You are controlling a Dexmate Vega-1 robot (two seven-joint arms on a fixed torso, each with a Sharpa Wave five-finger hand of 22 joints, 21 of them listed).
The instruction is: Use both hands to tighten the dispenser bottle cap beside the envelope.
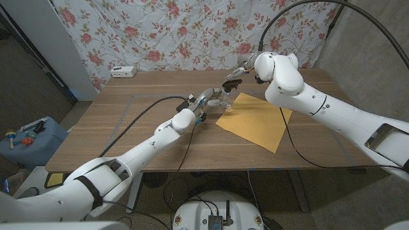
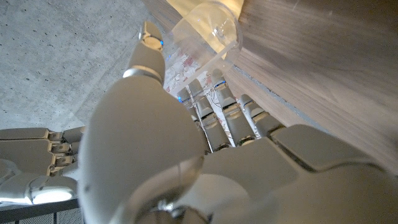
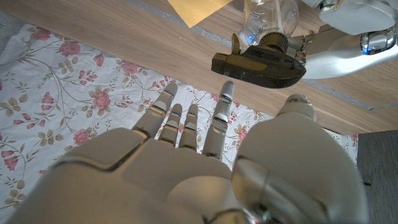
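Behind wooden table (image 1: 128, 128), floral curtain (image 1: 185, 32).

Even, soft indoor light; the head view is sharp but bows at its edges. Both wrist views blur close up, with glare on the clear bottle (image 2: 205, 28) and faint shadows on the tabletop (image 1: 128, 121).

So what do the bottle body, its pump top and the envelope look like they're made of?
Bottle: clear glossy plastic, by the look; the table shows through it and it glints.
Pump top: dark, matte, likely plastic.
Envelope: tan paper, flat and dull, with no shine.
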